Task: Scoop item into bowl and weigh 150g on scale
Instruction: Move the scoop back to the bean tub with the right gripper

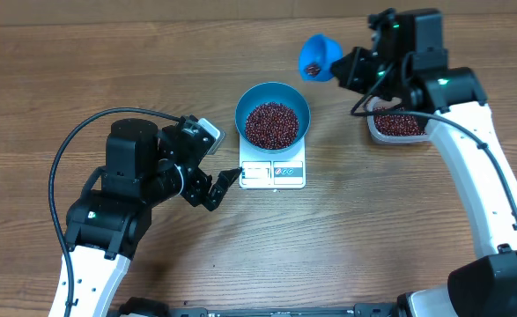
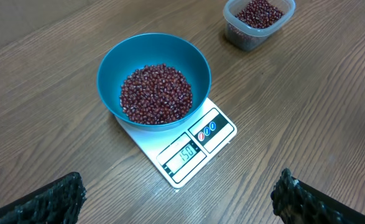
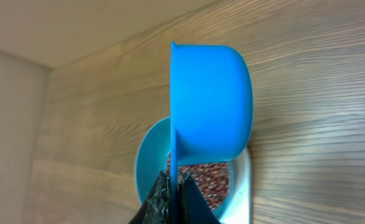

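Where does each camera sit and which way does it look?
Overhead: above the table, looking straight down; left gripper and right gripper both show.
Left wrist: on the left arm, looking down at the bowl on the scale, tub beyond; spread fingers at bottom corners.
Right wrist: on the right arm, looking along the held scoop; shut fingers below.
Shared: all three see the bowl of beans.

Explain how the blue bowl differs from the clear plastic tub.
The bowl is round and opaque bright blue; the tub is clear plastic with a rounded-rectangular shape. The bowl stands on the white scale; the tub stands directly on the wooden table. Both are upright, open-topped and hold the same small dark red-brown beans.
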You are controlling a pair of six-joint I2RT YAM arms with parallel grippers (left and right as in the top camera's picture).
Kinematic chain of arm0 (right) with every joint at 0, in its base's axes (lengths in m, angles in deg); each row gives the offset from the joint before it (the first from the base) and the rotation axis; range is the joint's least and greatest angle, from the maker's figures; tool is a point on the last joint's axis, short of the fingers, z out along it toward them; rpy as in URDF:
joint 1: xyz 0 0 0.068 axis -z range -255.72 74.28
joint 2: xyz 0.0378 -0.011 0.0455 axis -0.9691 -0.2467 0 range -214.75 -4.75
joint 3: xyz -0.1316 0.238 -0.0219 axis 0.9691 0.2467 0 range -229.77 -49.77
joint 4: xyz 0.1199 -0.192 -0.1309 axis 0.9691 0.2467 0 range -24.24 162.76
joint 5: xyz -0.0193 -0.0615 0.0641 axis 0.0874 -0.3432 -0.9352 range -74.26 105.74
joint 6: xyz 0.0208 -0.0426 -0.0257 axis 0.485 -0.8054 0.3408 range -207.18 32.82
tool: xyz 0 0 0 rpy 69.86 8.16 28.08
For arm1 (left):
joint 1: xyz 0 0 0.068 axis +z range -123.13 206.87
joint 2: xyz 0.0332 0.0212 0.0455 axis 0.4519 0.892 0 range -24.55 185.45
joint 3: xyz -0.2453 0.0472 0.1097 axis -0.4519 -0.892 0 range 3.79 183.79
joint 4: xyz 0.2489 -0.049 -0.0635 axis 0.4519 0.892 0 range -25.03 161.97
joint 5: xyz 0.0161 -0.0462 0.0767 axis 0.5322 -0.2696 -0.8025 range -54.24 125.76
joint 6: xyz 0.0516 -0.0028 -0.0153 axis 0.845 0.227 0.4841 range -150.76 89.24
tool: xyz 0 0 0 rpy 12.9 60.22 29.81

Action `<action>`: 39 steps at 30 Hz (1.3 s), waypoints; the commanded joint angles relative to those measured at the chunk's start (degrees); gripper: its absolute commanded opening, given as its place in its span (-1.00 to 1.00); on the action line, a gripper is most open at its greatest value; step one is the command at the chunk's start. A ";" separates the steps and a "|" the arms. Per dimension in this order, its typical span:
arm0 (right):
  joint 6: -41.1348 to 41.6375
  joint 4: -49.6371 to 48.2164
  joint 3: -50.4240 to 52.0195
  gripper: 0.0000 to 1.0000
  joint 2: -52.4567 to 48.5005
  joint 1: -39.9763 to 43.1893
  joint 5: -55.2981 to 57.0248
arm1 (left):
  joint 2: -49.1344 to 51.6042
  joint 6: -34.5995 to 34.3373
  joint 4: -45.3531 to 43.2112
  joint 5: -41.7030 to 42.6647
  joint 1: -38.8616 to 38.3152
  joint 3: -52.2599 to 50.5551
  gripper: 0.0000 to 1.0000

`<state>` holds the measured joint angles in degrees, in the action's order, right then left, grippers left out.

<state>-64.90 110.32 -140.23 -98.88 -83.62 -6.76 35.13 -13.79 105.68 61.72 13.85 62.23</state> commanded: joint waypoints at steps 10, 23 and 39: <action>-4.11 5.33 -1.77 -0.93 1.44 11.50 -0.52 | 0.31 1.27 -0.20 0.87 0.26 1.51 0.99; -10.64 13.11 -1.77 -0.93 1.44 14.40 9.57 | 0.31 1.27 -0.20 0.87 0.26 1.51 0.99; -15.10 21.99 -1.77 -0.93 1.44 14.40 23.26 | 0.31 1.27 -0.22 0.87 0.26 1.51 1.00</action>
<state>-78.23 131.47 -140.23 -98.88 -69.43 10.33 35.13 -13.79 105.68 61.72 13.85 62.23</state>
